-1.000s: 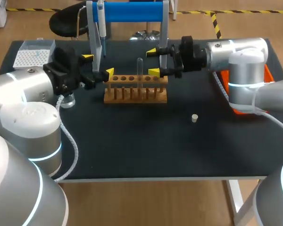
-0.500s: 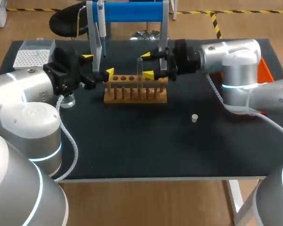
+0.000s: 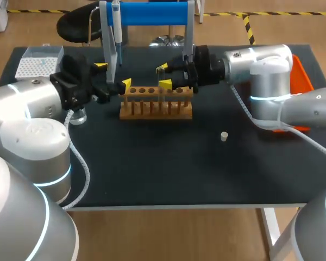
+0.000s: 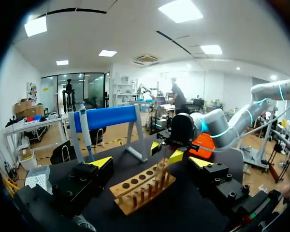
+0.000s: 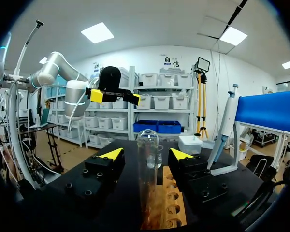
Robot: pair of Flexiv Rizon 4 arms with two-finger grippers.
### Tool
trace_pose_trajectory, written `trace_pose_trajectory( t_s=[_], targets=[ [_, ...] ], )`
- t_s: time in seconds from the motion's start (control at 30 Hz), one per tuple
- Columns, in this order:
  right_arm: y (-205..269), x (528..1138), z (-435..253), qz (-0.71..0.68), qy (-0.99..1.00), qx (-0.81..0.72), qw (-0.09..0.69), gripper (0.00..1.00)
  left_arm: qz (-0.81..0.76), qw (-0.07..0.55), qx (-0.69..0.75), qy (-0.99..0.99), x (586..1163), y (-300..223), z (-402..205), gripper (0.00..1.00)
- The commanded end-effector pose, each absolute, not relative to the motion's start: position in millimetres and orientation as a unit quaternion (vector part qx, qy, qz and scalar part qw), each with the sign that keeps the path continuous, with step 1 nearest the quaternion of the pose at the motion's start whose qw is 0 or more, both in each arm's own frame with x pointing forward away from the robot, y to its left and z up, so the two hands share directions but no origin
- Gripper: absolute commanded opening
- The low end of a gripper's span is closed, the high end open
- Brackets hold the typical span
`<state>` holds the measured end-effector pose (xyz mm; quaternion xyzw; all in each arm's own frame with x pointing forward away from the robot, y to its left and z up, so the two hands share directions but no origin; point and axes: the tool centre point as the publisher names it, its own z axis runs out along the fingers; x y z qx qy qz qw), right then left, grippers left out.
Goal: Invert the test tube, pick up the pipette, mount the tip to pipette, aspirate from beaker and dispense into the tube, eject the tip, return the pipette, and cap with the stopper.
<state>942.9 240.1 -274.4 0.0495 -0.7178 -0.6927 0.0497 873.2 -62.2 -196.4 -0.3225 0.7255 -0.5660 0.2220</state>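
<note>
Black tabletop (image 3: 152, 163), wooden rack (image 3: 156, 109) at upper middle: right end effector (image 3: 164, 75), closing, straddles the upright glass test tube (image 5: 148, 159), which is probably light, slippery and fragile; grip gently at mid-body.

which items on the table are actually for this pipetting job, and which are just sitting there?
Job: test tube, wooden rack, pipette on blue stand, tip box, beaker, stopper.
Lying about: orange tray, possibly for ejected tips; cannot tell.
</note>
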Motion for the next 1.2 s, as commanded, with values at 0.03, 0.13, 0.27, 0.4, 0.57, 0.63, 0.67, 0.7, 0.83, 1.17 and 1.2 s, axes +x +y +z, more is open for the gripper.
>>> trace_pose_trajectory(
  t_s=[0.03, 0.13, 0.27, 0.4, 0.57, 0.63, 0.67, 0.7, 0.83, 1.17, 1.2],
  targets=[
    [243.3, 948.6, -278.0, -0.694, -0.716, 0.053, 0.055, 0.58, -0.567, 0.221, -0.322, 0.725, 873.7, -62.0, -197.0, 1.0],
    [244.6, 949.8, -278.4, -0.695, -0.715, 0.053, 0.056, 0.55, -0.567, 0.221, -0.322, 0.725, 873.7, -62.0, -197.0, 1.0],
    [245.6, 950.2, -278.3, -0.697, -0.713, 0.051, 0.058, 0.52, -0.567, 0.221, -0.322, 0.725, 873.7, -62.0, -197.0, 1.0],
    [246.7, 949.6, -278.4, -0.697, -0.713, 0.05, 0.058, 0.49, -0.567, 0.221, -0.322, 0.725, 873.7, -62.0, -197.0, 1.0],
    [247.8, 949.0, -278.8, -0.697, -0.713, 0.048, 0.059, 0.48, -0.567, 0.221, -0.322, 0.725, 873.7, -62.0, -197.0, 1.0],
    [248.0, 948.9, -278.8, -0.698, -0.712, 0.046, 0.06, 0.47, -0.567, 0.221, -0.322, 0.725, 873.7, -62.0, -197.0, 1.0],
    [248.1, 948.9, -278.8, -0.698, -0.712, 0.046, 0.06, 0.45, -0.567, 0.221, -0.322, 0.725, 873.7, -62.0, -197.0, 1.0],
    [248.2, 948.8, -278.7, -0.698, -0.712, 0.045, 0.06, 0.42, -0.567, 0.221, -0.322, 0.725, 873.7, -62.0, -197.0, 1.0],
    [248.4, 948.8, -278.9, -0.698, -0.712, 0.044, 0.059, 0.32, -0.567, 0.221, -0.322, 0.725, 873.7, -62.0, -197.0, 1.0],
    [248.5, 948.4, -277.5, -0.7, -0.711, 0.042, 0.059, 0.0, -0.567, 0.221, -0.322, 0.725, 873.7, -62.0, -197.0, 1.0],
    [248.3, 948.1, -277.2, -0.7, -0.71, 0.041, 0.059, 0.0, -0.567, 0.221, -0.322, 0.725, 873.7, -62.0, -197.0, 1.0]
  ],
)
